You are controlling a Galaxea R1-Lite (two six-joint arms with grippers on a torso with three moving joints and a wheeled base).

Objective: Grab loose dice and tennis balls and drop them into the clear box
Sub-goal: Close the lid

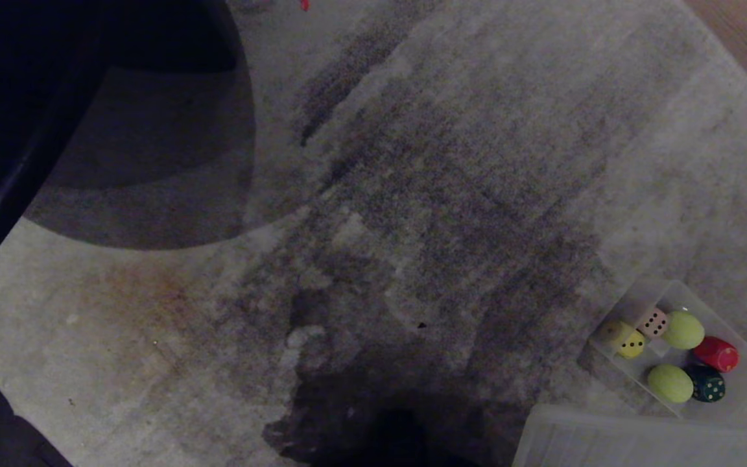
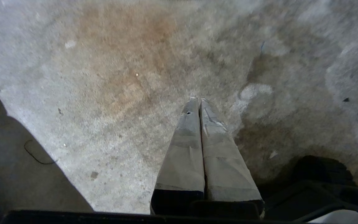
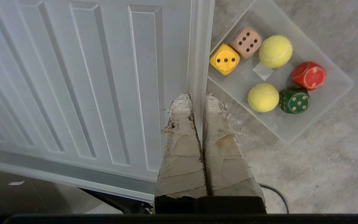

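The grey carpet (image 1: 412, 194) carried dark smudges and a brownish stain; a flat ribbed clear lid (image 3: 73, 77) lay on the carpet; a red die (image 3: 308, 75) and a dark green die (image 3: 294, 100) lay side by side, in the clear box beside the lid.

Head and right-wrist views sharing clear box (image 1: 746, 383)

The box (image 3: 337, 90) and ribbed lid (image 3: 73, 77) are smooth translucent plastic. The balls (image 3: 275, 51) look fuzzy, the dice (image 3: 225, 59) matt. The carpet (image 1: 412, 194) is rough, stained pile.
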